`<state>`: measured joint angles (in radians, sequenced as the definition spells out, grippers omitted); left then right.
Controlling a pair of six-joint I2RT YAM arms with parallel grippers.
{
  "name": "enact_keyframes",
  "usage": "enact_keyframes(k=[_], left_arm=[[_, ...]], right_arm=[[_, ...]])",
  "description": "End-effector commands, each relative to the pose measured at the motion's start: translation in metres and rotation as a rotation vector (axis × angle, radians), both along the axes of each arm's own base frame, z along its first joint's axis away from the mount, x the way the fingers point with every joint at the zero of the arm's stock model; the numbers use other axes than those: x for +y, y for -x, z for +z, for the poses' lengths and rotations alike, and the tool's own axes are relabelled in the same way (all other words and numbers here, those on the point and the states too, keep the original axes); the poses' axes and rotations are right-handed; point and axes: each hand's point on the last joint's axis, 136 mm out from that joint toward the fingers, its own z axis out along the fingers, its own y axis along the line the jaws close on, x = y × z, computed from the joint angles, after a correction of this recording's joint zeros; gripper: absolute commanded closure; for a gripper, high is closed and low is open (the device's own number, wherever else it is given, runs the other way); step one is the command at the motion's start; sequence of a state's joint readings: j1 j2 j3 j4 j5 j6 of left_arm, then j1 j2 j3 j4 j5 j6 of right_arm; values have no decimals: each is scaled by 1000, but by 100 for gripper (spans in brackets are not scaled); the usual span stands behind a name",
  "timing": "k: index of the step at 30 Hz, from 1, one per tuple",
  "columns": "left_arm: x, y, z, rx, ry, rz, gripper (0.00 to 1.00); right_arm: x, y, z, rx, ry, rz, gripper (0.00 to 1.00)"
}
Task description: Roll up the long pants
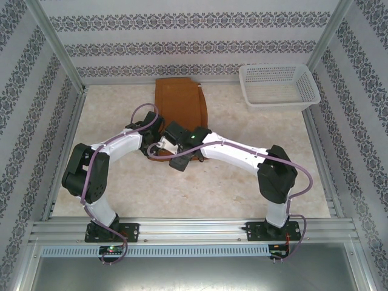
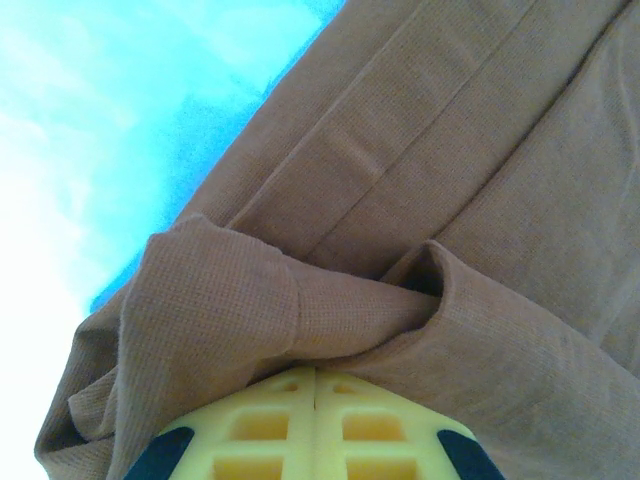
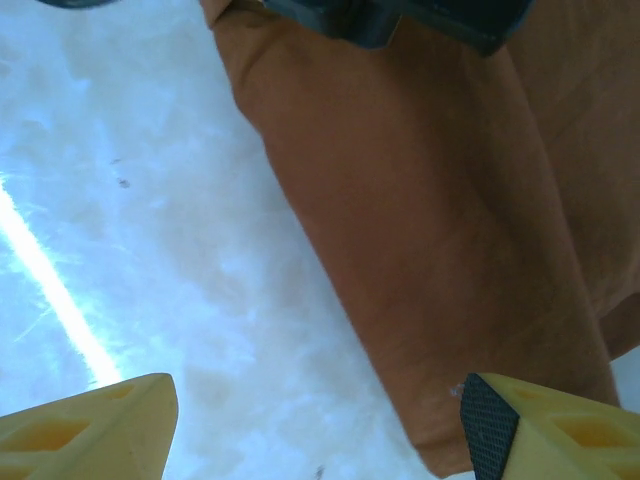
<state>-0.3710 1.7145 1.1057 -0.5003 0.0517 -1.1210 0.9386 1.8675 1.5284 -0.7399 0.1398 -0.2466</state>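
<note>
**Left gripper.** The yellow fingers (image 2: 280,425) of the left gripper (image 2: 315,385) sit nearest the lens, pressed together along a closed seam. They pinch a gathered fold of the long pants (image 2: 420,200). The cloth bunches over the fingertips and hides them. Beyond the fold the fabric lies flat, with a stitched seam running diagonally.

**Right gripper.** The right gripper (image 3: 320,400) is spread wide, one finger at each lower corner of its wrist view. The rounded near end of the pants lies between the fingers, close to the right one. I cannot tell whether cloth and finger touch. Bare table shows on the left half of the gap.

**Edges and room.**
- From above, the pants form a narrow folded strip. It runs from the far wall toward the middle of the table (image 1: 242,188).
- The left arm (image 1: 115,148) and the right arm (image 1: 236,154) meet over the near end of the strip.
- Open tabletop lies on both sides of the strip and between it and the near rail (image 1: 194,229).
- A white basket (image 1: 306,91) stands in the far right corner, well apart from the cloth.
- Patterned walls (image 1: 24,91) close the left, right and far sides.
</note>
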Motion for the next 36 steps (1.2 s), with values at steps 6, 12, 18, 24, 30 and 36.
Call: enact_keyframes(k=[6,12,18,24,30,36], left_arm=[[5,2,-2,10,-14,-14,100],[4,-2,-2,10,-18,-20,100],[2,-3,-9,23,-8,-21,100],[0,-4,-14,34,-3,-26,100],[3,-6,-15,34,-6,-20,100],[1,-6,-23,50,12,-14,100]], right_arm=[[-5,-11,-60,-135,209,96,22],[7,-11,-70,-159,209,117,22],[11,-32,-77,-293,253,139,21],[22,-59,-88,-417,288,197,10],[30,-87,-87,-500,229,144,7],[32,-123,-73,-630,233,104,2]])
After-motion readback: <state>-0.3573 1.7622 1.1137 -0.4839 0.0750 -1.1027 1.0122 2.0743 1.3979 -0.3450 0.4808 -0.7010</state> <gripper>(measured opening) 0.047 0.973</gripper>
